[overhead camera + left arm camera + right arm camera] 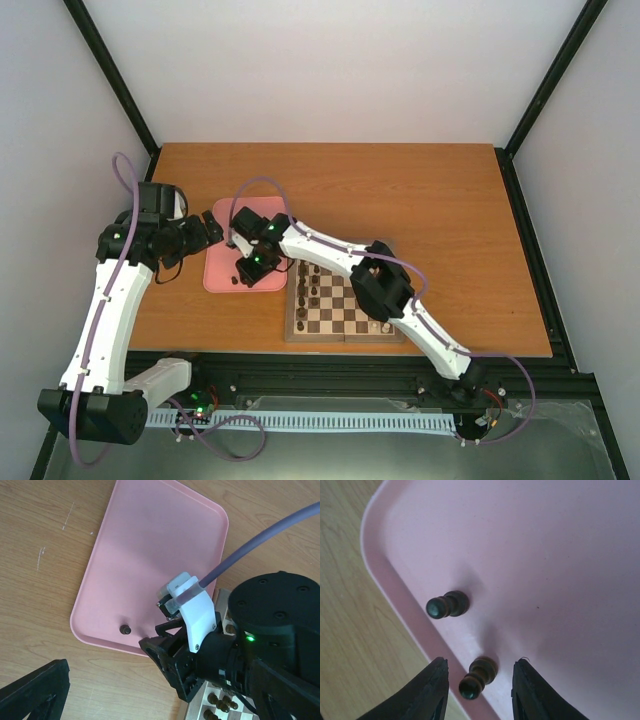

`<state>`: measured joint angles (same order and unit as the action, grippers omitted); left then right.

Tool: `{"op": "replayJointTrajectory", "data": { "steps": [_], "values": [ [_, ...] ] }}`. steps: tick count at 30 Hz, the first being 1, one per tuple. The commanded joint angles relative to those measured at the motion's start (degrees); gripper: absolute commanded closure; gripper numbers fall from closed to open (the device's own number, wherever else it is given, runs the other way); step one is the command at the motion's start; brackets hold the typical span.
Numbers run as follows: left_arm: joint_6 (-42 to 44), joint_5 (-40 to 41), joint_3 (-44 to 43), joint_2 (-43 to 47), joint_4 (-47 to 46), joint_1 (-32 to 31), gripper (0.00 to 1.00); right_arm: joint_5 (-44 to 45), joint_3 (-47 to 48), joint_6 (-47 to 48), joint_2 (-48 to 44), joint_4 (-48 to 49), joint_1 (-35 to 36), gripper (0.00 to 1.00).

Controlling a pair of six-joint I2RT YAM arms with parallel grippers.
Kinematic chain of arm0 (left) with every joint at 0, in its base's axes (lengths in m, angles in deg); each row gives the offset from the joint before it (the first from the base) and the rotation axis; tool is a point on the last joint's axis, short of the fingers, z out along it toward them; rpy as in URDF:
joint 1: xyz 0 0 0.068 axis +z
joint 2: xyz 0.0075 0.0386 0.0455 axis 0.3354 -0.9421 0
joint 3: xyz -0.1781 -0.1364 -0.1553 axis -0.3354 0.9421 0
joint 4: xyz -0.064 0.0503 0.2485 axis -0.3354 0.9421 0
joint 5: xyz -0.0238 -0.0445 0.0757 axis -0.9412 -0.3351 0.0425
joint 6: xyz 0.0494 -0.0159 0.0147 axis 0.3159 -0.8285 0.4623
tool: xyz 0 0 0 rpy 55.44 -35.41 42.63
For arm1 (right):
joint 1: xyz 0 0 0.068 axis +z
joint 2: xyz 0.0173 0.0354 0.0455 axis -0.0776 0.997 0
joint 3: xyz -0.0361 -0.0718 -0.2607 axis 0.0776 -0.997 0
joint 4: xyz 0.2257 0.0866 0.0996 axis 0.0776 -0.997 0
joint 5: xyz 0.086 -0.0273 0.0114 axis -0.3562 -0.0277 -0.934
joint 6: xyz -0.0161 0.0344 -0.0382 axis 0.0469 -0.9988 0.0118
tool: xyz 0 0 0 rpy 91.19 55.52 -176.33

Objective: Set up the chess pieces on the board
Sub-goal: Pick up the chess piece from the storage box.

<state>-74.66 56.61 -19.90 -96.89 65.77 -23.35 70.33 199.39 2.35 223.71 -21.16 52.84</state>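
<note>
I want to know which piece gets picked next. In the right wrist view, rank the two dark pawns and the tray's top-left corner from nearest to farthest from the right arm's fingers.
1. Lower pawn, between the fingers, near the tray's rim.
2. Upper pawn, up and left of the first.
3. Tray corner, at the top left.

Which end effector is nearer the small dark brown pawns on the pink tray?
Right. The right end effector straddles one pawn; the left end effector hangs beside the tray.
</note>
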Motion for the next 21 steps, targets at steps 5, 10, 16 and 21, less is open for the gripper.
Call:
{"op": "replayJointTrajectory", "data": {
  "steps": [5,10,16,21],
  "values": [
    [-0.44,-0.35,-0.99,1.20,1.34,0.25,0.00,0.14,2.93,-0.58,2.51,-0.01,0.62,0.69],
    [-0.51,-0.30,-0.57,1.34,1.22,0.31,0.00,-0.11,3.91,-0.43,3.28,-1.41,0.62,0.74],
    [-0.62,-0.22,0.04,1.63,1.01,0.32,0.00,-0.07,3.31,0.25,3.10,-2.65,0.62,0.75],
    [-0.69,-0.25,0.73,1.79,0.78,0.29,0.00,0.24,2.45,0.30,2.68,-2.66,0.62,0.77]
  ]
}}
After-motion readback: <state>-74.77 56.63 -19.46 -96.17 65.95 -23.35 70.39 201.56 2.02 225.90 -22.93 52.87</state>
